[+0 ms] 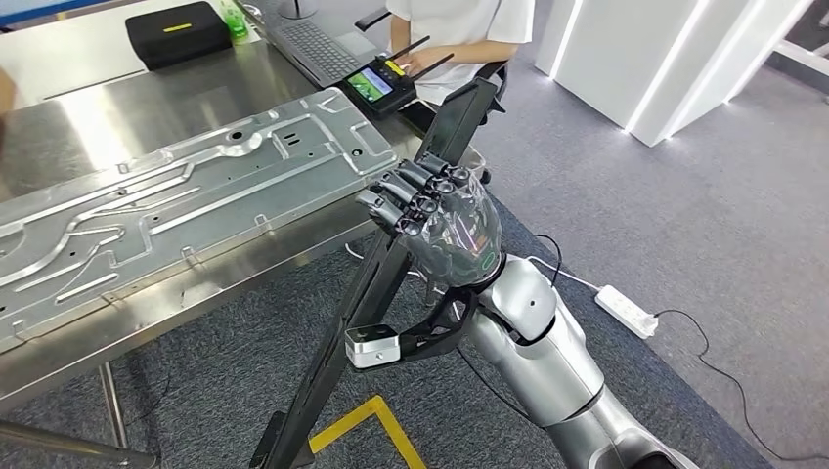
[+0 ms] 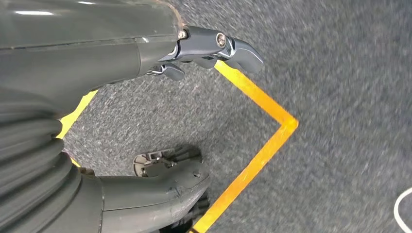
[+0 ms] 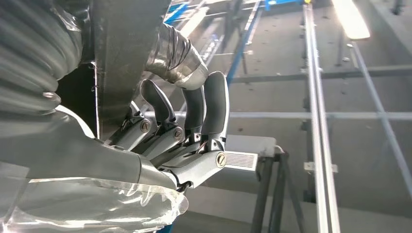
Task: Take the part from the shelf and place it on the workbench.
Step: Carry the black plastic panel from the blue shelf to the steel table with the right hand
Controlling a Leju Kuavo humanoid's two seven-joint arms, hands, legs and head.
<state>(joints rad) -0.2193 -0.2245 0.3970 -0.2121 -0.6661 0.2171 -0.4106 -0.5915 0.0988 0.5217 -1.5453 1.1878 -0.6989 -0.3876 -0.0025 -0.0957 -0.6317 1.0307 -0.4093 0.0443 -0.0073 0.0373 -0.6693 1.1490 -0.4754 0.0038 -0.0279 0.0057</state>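
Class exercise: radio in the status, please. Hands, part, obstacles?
Right hand grips dark part. Left hand holds nothing, over floor. Ribbed panel already on workbench.

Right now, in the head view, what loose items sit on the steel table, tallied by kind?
Stamped silver metal panel: 1
Black zip case: 1
Green bottle: 1
Keyboard: 1
Handheld controller with screen and antennas: 1
Total: 5
The long black part gripped by the right robot hand is not on the table, so it is not counted.
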